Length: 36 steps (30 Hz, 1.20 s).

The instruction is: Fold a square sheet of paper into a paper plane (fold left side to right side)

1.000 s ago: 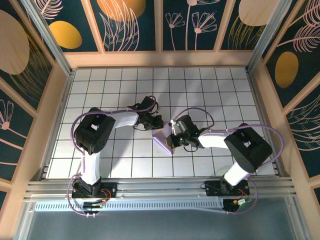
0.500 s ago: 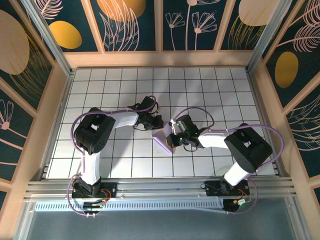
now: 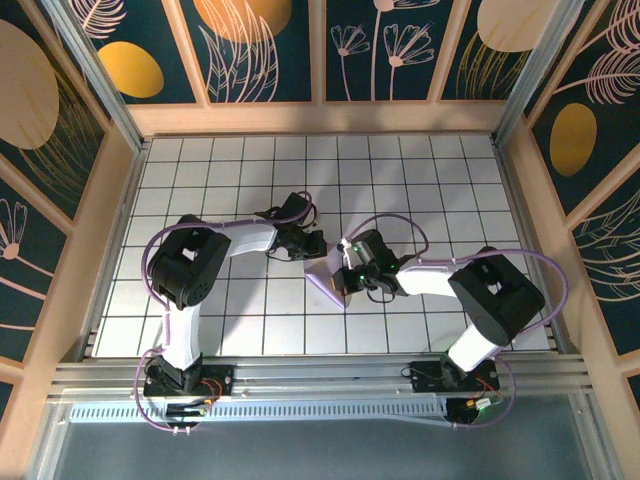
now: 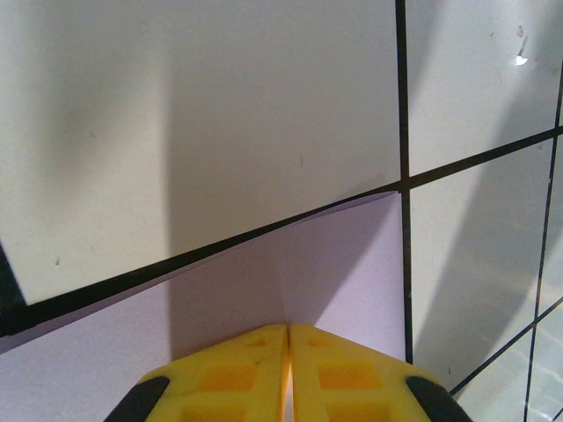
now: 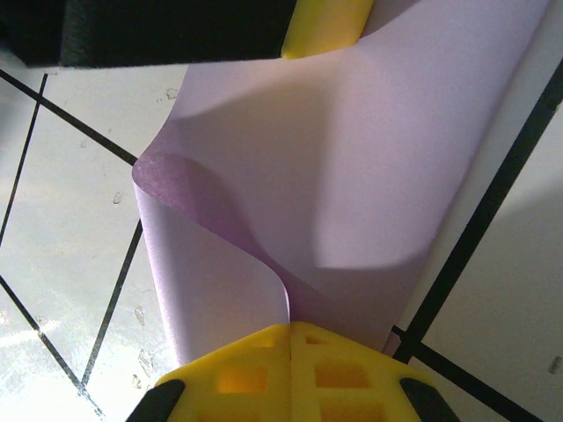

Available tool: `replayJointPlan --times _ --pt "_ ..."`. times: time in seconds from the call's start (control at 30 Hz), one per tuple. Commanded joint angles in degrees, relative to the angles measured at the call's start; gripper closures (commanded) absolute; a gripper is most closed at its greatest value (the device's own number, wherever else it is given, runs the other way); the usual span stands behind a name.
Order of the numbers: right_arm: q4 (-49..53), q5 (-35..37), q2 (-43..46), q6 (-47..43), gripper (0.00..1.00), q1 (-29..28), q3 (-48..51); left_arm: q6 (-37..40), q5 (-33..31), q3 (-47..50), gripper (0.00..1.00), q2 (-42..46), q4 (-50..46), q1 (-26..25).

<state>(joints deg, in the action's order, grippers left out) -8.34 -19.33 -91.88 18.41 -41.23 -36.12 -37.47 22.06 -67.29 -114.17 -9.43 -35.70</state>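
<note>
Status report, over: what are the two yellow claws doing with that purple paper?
Left gripper shut, holding down thin lavender square sheet of paper; right gripper shut on its opposite end. Sheet curled near right gripper. Nothing blocking.

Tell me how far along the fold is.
Done: the left gripper holds down the square sheet of paper and the right gripper pinches an edge of it. In hand: one layer curls over the other, rounded, not flat. Left: pressing the crease and every later fold; no plane shape yet.
</note>
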Motion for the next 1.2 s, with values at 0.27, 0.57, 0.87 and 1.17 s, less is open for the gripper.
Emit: replayJointPlan --times 0.27,0.57,0.87,1.17 --pt "0.7 0.8 -1.2 -0.1 1.0 -0.1 -1.1 1.0 -1.8 1.2 0.89 -2.5 -3.1 -0.6" --pt "2.3 1.8 -3.1 -0.8 1.0 -0.9 -0.6 0.9 -1.5 1.1 0.86 -2.0 -2.8 -0.6" --pt "3.7 2.2 -3.7 -0.9 1.0 -1.0 0.6 2.6 -5.9 -3.9 0.68 1.6 -6.6 -0.4" --pt "3.9 1.9 -4.1 -1.1 1.0 -1.0 0.1 0.6 -7.6 4.0 0.65 15.2 -3.6 3.5"
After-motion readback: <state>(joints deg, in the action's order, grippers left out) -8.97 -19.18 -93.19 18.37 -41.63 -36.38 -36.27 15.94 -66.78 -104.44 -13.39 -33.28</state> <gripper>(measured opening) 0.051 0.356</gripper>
